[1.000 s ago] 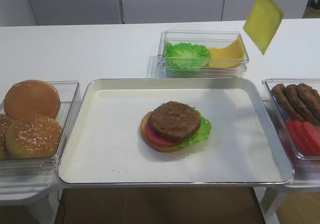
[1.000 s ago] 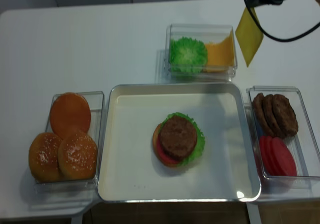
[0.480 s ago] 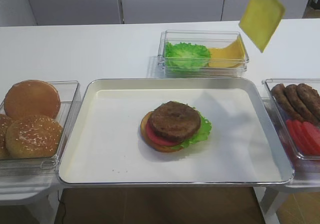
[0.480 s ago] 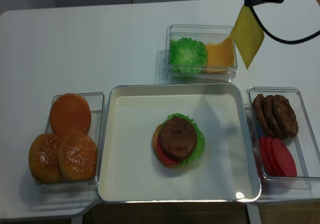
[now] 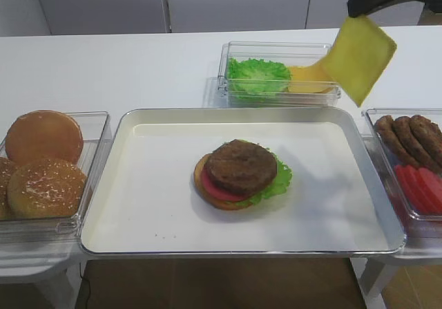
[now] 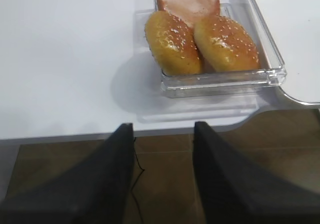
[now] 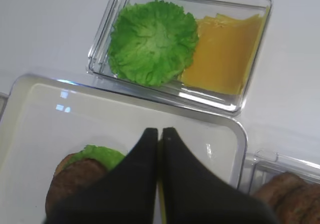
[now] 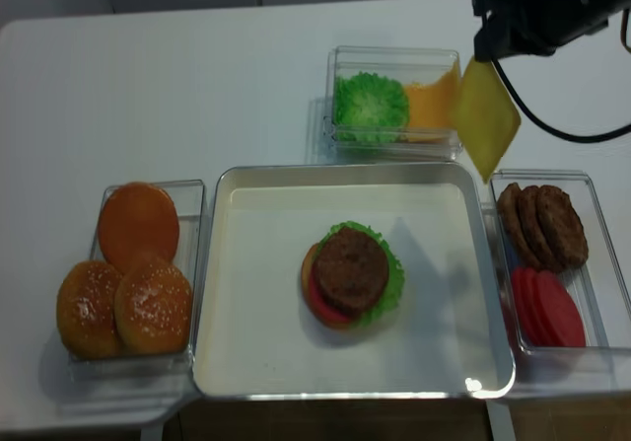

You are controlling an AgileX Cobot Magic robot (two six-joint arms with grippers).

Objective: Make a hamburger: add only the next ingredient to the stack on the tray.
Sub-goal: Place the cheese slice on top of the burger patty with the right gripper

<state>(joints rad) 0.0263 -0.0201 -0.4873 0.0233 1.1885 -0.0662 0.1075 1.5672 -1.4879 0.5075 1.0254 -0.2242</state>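
cheese (image 5: 358, 59) has moved level toward the tray (image 5: 138, 205) since a second ago, dangling by its top corner from the pinched right gripper (image 8: 490, 51). looks thin and floppy, so that corner pinch works.

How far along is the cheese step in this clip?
Done: the thin yellow cheese slice is out of the clear plastic bin and hangs from the shut right claw. In hand: carrying it above the cream-white metal-rimmed tray's far right corner. Left: laying it on the round brown patty topping the stack.
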